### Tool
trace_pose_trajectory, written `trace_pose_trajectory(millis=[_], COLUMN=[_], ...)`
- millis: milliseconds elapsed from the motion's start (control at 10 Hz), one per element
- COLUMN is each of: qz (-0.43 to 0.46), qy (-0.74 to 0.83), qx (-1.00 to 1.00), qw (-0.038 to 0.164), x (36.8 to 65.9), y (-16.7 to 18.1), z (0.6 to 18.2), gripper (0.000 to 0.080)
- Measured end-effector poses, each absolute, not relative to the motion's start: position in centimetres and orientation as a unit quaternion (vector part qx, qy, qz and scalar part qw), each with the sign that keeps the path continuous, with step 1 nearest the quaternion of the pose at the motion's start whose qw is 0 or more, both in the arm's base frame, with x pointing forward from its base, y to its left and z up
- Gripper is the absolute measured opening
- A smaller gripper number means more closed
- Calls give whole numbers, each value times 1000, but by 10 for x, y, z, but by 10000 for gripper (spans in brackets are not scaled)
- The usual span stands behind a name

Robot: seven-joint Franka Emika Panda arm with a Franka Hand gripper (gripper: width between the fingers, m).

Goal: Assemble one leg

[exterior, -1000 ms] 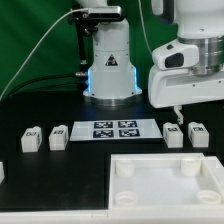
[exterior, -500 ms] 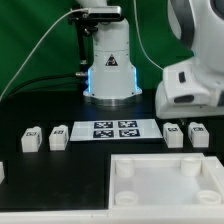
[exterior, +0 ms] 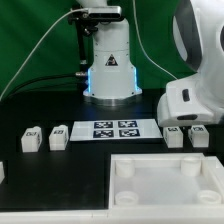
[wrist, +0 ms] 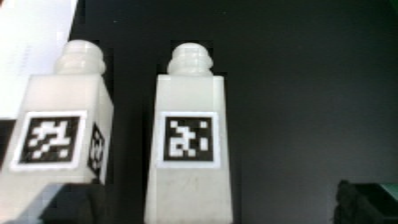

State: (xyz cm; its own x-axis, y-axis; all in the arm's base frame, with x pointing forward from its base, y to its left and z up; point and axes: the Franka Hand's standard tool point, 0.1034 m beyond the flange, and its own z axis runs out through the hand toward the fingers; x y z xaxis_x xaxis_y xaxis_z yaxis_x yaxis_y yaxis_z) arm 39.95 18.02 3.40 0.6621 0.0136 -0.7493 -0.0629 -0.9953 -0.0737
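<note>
Several small white legs with square markers lie on the black table. Two are at the exterior view's left (exterior: 32, 138) (exterior: 58, 135), and two at its right (exterior: 175, 135) (exterior: 197, 136). The arm's white hand (exterior: 190, 100) hangs just above the right pair and hides its own fingers. In the wrist view my gripper (wrist: 210, 205) is open. One leg (wrist: 192, 130) lies between its dark fingertips (wrist: 370, 200). A second leg (wrist: 64, 120) lies beside the first, outside the jaws. Nothing is held.
The marker board (exterior: 113, 129) lies between the two pairs of legs. The large white square part with round corner sockets (exterior: 165, 182) lies at the front. The robot's base column (exterior: 110, 60) stands behind. A small white piece (exterior: 2, 172) shows at the left edge.
The hand has come down and shifted a little to the exterior view's right, until it hangs just over the right pair of legs. The parts on the table have not moved.
</note>
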Motion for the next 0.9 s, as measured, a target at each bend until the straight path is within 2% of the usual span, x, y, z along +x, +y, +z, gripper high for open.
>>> trace_pose_trajectory(millis=[400, 700, 900], qz=[419, 419, 420], qy=[17, 17, 17], qx=[-907, -907, -907], qw=[38, 37, 38], x=[380, 379, 379], y=[186, 185, 185], z=[12, 11, 11], gripper=[649, 634, 285])
